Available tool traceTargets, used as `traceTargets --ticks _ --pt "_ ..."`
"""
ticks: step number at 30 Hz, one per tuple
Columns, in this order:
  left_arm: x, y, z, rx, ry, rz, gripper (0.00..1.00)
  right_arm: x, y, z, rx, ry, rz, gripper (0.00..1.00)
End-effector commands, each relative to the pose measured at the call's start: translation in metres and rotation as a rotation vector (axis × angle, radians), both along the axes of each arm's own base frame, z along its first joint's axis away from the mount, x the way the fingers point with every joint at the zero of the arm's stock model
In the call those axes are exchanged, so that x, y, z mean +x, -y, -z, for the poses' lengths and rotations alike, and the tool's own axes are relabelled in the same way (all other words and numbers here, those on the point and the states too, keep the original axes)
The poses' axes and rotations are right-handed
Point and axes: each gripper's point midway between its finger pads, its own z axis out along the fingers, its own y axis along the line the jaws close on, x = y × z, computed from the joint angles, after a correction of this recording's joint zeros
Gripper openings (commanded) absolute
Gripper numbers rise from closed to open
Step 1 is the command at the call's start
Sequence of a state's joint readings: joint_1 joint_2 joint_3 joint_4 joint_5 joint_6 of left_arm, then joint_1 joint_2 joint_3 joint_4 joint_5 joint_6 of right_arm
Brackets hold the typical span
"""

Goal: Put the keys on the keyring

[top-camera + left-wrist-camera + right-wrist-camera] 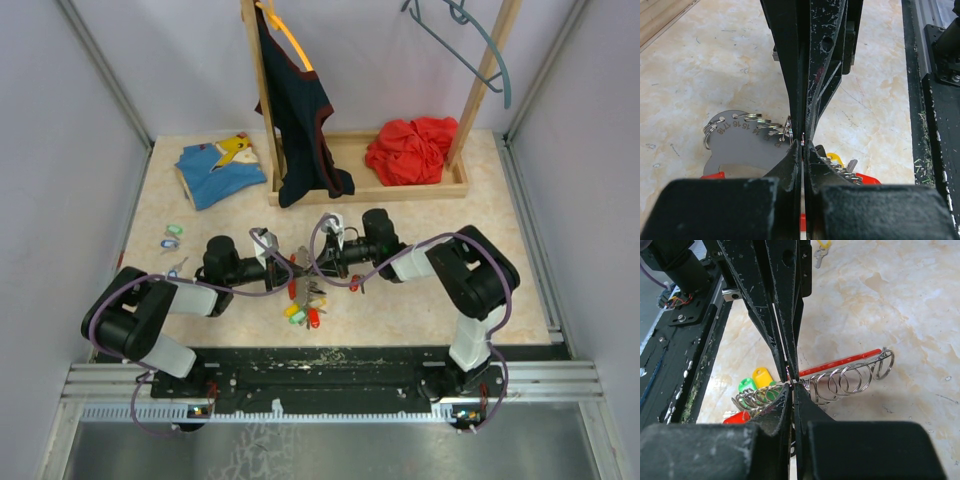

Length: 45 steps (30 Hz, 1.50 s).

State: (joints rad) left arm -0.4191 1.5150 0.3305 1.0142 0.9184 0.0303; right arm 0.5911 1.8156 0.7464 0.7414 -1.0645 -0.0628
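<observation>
Left end effector point(287, 273) is reaching in from the left in the top view and the right end effector point(316, 262) is reaching in from the right. Their tips are meeting at the keyring point(301, 258) over the middle of the surface point(430, 300). A bunch of keys point(305, 308) with red, yellow and green tags is sitting just nearer the arm bases; whether it is hanging or lying I cannot tell. Some loose keys point(172, 238) with green and blue tags are lying well apart to the left. Farther back, a wooden rack point(370, 188) is carrying a dark garment point(300, 120) and a red cloth point(410, 150), with a blue garment point(220, 172) lying beside it.

In the left wrist view, the left end effector point(803, 144) is pressing its fingers together and pinching the keyring point(742, 147) at its row of wire rings. The keyring is showing as a grey numbered plate to the left. The right end effector's fingers point(815, 75) are coming down from the top to the same spot.

In the right wrist view, the right end effector point(792, 380) is also pressing its fingers together, nipping the row of rings point(840, 382). Green and yellow key tags point(756, 381) are showing just beside them.
</observation>
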Motion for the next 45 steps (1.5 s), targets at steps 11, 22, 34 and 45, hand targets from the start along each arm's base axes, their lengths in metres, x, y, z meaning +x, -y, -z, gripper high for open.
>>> traceTargets --ticks 11,22,34,45 --pt "0.006 0.0 0.0 0.02 0.013 -0.01 0.11 0.008 0.005 -0.026 -0.009 0.121 0.029 0.0" --pt "0.001 0.002 -0.002 0.01 0.01 0.02 0.2 0.009 0.008 -0.024 -0.053 0.149 0.04 0.0" --pt "-0.003 0.006 -0.008 -0.028 0.017 0.055 0.27 0.006 0.002 -0.026 -0.048 0.159 0.022 0.0" --pt "0.0 0.01 -0.001 -0.003 -0.006 0.06 0.27 0.005 -0.002 -0.031 -0.039 0.161 0.013 0.0"
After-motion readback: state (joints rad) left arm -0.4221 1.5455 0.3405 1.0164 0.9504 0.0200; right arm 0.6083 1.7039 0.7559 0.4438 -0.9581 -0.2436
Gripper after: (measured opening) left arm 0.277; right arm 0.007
